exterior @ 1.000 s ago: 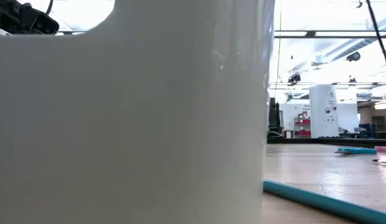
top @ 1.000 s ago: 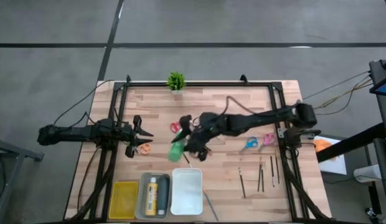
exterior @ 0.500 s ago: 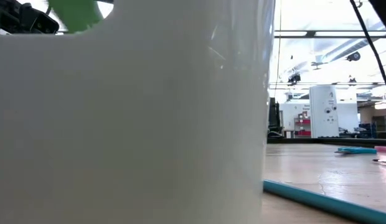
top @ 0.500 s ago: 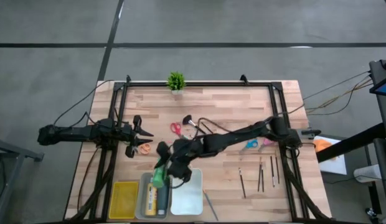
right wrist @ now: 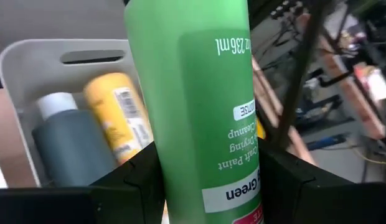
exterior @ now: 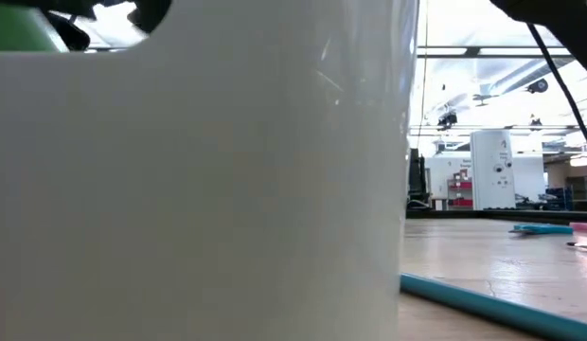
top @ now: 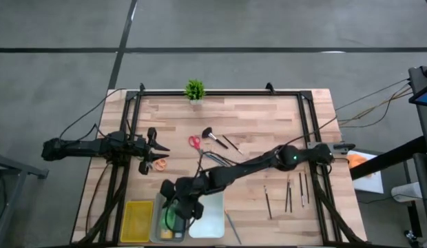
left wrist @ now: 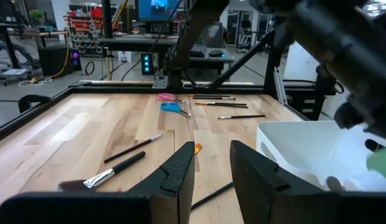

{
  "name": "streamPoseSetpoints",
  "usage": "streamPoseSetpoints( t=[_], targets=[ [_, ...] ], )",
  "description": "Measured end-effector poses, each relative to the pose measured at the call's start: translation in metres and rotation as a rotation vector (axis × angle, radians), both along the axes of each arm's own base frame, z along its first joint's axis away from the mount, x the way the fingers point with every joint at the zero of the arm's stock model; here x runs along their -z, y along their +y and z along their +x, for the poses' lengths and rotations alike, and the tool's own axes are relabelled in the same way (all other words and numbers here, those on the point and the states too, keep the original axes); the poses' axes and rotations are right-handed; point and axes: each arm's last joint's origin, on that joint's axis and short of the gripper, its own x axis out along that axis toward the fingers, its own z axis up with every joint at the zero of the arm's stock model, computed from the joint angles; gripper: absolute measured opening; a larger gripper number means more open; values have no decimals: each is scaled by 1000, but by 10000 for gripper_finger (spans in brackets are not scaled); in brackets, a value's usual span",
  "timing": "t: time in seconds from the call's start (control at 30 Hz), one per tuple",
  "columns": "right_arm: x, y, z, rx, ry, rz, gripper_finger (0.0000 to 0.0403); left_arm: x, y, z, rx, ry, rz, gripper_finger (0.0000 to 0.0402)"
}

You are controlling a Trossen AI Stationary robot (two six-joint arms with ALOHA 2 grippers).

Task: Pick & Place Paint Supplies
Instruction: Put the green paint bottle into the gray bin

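Observation:
My right gripper [top: 178,207] reaches over the grey tray [top: 156,229] near the table's near edge, shut on a green paint bottle [top: 172,216]. The right wrist view shows the green bottle [right wrist: 199,93] above the grey tray [right wrist: 31,53], in which a yellow bottle [right wrist: 112,112] and a grey-blue bottle [right wrist: 71,146] lie. My left gripper [top: 155,145] waits open at the table's left side, beside orange-handled scissors [top: 159,164]. Red-handled scissors [top: 193,142] and dark brushes [top: 215,136] lie mid-table. My right gripper pinches the green bottle's body [right wrist: 180,186] between its two fingers [right wrist: 134,183], one on each side, lying across the bottle. It comes slanting down from the table's right side. The bottle hangs over the grey tray; whether its lower end touches anything I cannot tell.
A yellow tray [top: 136,220] and a white tray [top: 212,222] flank the grey one. Thin brushes and pencils [top: 289,194] lie near the right edge, a teal pencil [top: 231,226] beside the white tray, a green potted plant [top: 194,89] at the far edge. The white tray's wall [exterior: 199,189] blocks the low view.
My right gripper has carried the green bottle from mid-table toward the near edge and leftward, ending over the grey tray. The arm has stretched out across the table, uncovering the brushes and red scissors. The left arm has kept still.

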Motion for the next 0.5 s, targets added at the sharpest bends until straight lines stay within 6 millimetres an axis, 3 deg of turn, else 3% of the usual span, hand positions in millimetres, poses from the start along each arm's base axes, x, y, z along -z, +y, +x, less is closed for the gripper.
streamPoseSetpoints(
  t=[0.23, 0.5],
  targets=[
    [12, 13, 1, -21, 34, 12, 182, 0, 0, 0, 0, 1, 0, 104],
    [23, 13, 1, -3, 92, 30, 182, 0, 0, 0, 0, 0, 0, 104]
  ],
)
